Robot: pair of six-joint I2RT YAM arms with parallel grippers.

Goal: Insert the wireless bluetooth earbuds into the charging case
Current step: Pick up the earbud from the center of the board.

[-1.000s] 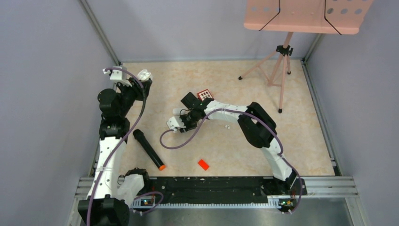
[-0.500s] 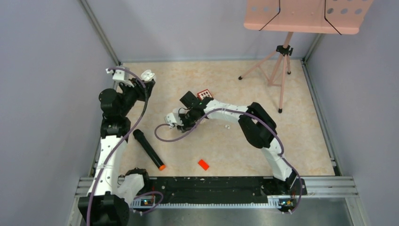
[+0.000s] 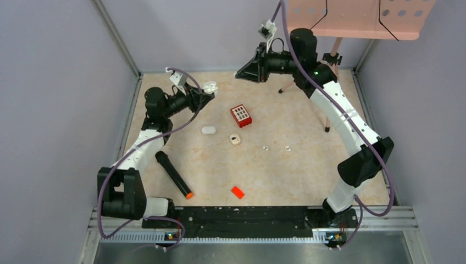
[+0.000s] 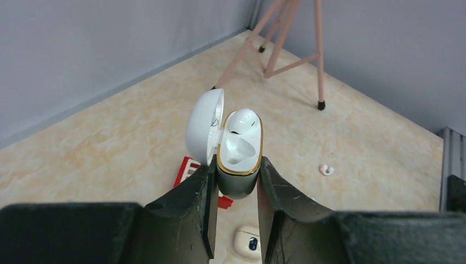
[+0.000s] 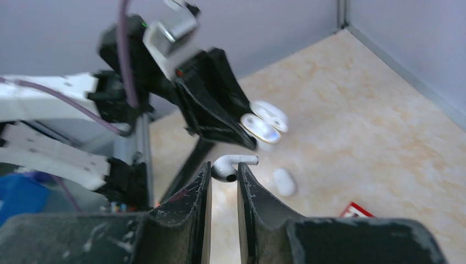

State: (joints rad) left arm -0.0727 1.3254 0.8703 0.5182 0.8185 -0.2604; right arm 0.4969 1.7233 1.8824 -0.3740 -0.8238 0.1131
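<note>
By the back wall, right hand [image 3: 240,74] grips earbud [image 5: 229,166].

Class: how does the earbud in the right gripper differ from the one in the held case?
The gripped earbud is pinched mid-air in the right gripper, stem showing, lying sideways. The seated earbud sits in the case, only its head showing. Both are white.

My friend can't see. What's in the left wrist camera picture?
The left gripper pinches a small open white charging case with a gold rim and a white flip lid, one white earbud seated inside. Behind lie a red block, a tiny loose earbud and pink stand legs.
</note>
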